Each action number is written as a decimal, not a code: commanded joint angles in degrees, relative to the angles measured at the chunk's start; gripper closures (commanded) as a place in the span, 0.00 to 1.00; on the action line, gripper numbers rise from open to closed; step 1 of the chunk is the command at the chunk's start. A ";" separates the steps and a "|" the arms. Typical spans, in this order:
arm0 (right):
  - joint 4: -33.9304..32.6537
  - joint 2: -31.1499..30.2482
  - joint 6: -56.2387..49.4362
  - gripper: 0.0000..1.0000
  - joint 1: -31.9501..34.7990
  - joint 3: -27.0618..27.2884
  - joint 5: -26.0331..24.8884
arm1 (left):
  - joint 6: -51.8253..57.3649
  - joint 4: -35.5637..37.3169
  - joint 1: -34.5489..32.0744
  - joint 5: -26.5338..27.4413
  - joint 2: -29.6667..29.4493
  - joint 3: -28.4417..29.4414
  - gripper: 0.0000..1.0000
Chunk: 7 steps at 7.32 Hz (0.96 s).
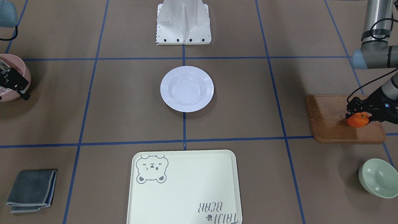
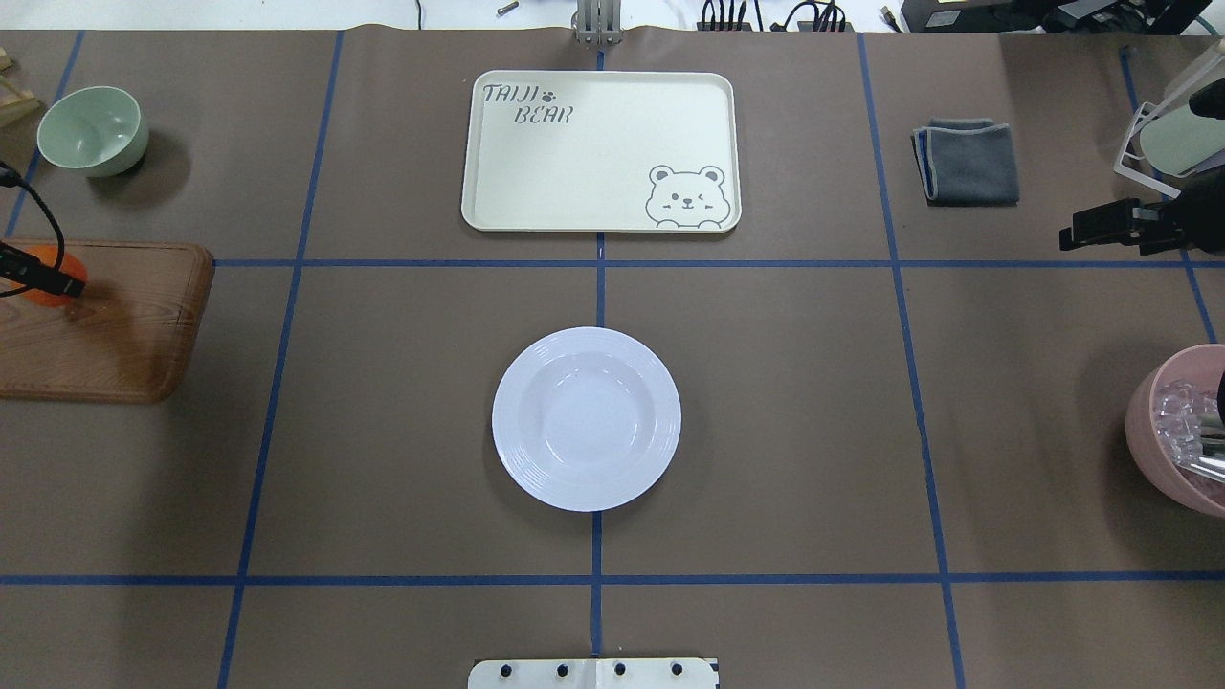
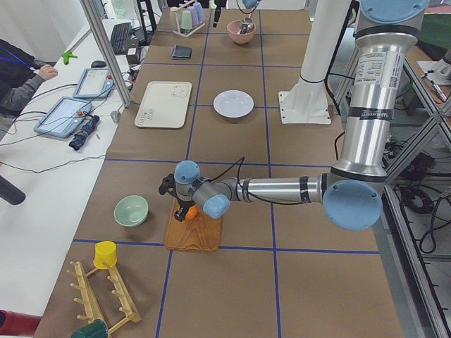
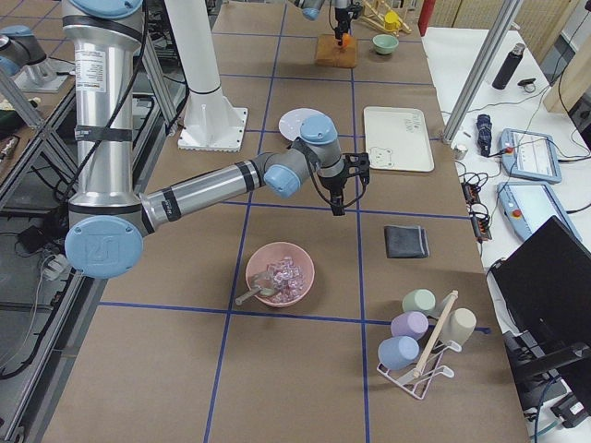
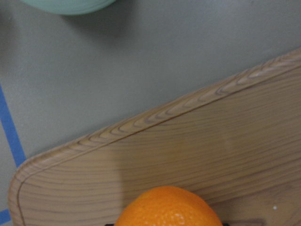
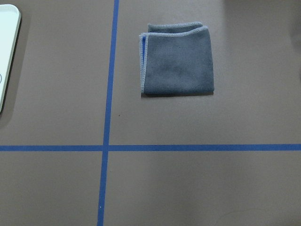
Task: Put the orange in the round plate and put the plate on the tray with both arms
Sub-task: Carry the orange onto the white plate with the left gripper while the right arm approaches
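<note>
The orange (image 1: 357, 120) is at the wooden board (image 1: 329, 119) at the table's left end, and my left gripper (image 1: 359, 115) is shut on it, one finger on each side. In the left wrist view the orange (image 5: 168, 207) fills the bottom edge above the board's grain. The round white plate (image 1: 168, 88) sits empty at the table's centre, also seen from overhead (image 2: 517, 421). The cream bear tray (image 1: 186, 186) lies empty beyond it, on the far side from the robot base. My right gripper (image 2: 1077, 234) hovers open at the right end, holding nothing.
A pale green bowl (image 2: 91, 129) stands beyond the board. A folded grey cloth (image 2: 967, 158) lies right of the tray, below my right wrist (image 6: 176, 59). A pink bowl (image 2: 1148, 421) with clear pieces and a mug rack (image 2: 1148, 144) sit at the right edge.
</note>
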 commanded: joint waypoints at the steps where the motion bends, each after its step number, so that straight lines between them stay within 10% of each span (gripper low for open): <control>1: 2.92 -0.01 0.08 0.00 -0.99 -0.24 0.01 | -2.58 18.91 -0.78 -0.96 -5.77 -11.96 1.00; 3: 6.25 2.88 10.63 0.00 -4.23 -0.33 -0.60 | -20.02 26.99 8.47 5.08 -8.69 -22.96 1.00; 7: 11.42 8.69 41.65 0.02 -13.01 0.11 -10.15 | -46.67 41.75 28.80 16.87 -28.43 -23.45 1.00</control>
